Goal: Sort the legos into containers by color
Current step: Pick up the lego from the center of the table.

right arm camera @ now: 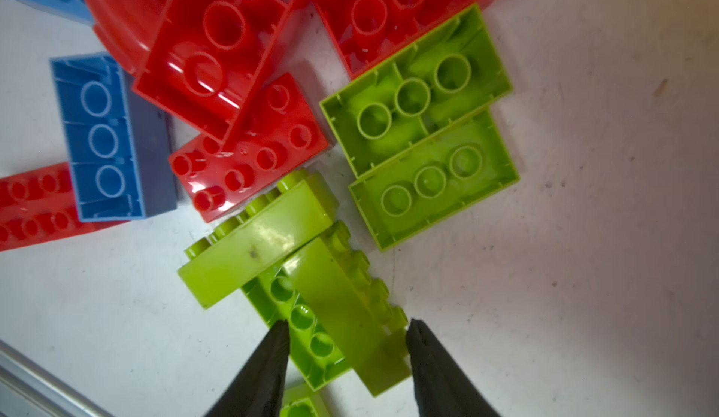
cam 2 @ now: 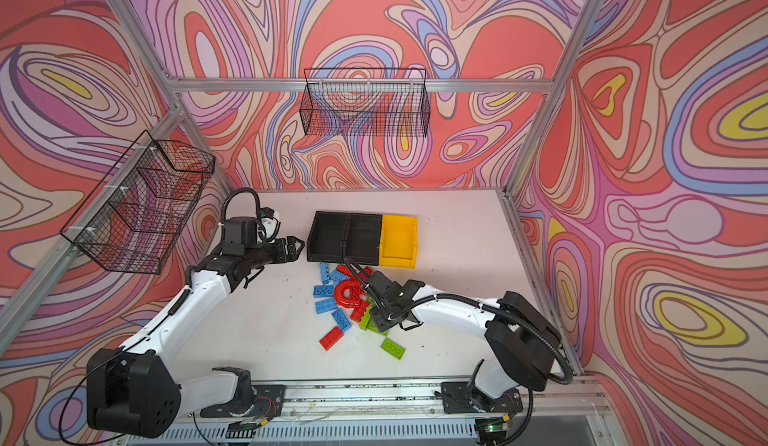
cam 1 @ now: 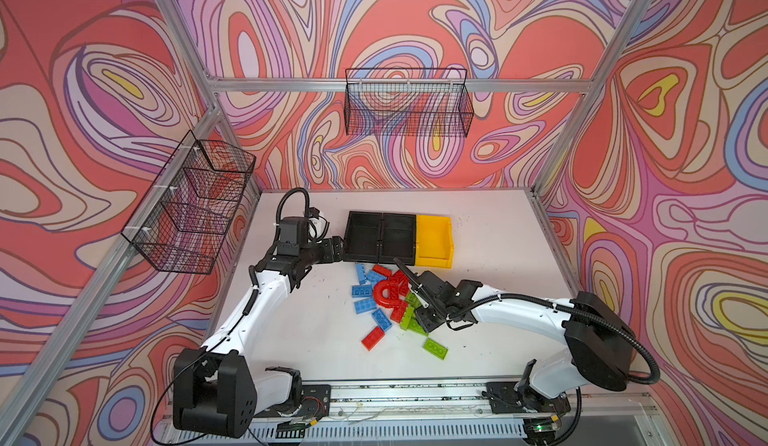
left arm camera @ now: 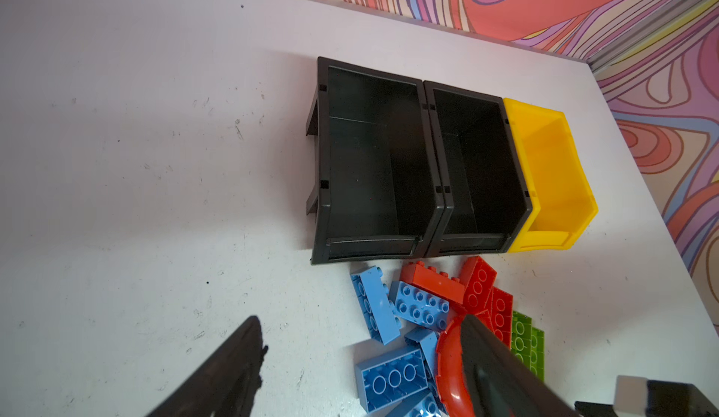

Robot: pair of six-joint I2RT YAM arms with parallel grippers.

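Blue, red and lime green legos lie heaped on the white table in front of the containers, among them a red arch (cam 1: 382, 294) and several blue bricks (cam 1: 363, 290). The containers stand in a row, all empty: a black bin (cam 1: 363, 236), a second black bin (cam 1: 399, 238) and a yellow bin (cam 1: 434, 240). My right gripper (right arm camera: 348, 323) is down on the heap's right side. Its jaws are open and straddle two stacked green bricks (right arm camera: 330, 318) that rest on the table. My left gripper (cam 1: 337, 248) hovers open and empty beside the left black bin (left arm camera: 369, 162).
A lone red brick (cam 1: 372, 338) and a lone green brick (cam 1: 435, 348) lie nearer the front. Wire baskets hang on the back wall (cam 1: 409, 107) and the left wall (cam 1: 191, 207). An aluminium rail (cam 1: 415, 394) carrying both arm bases runs along the front edge.
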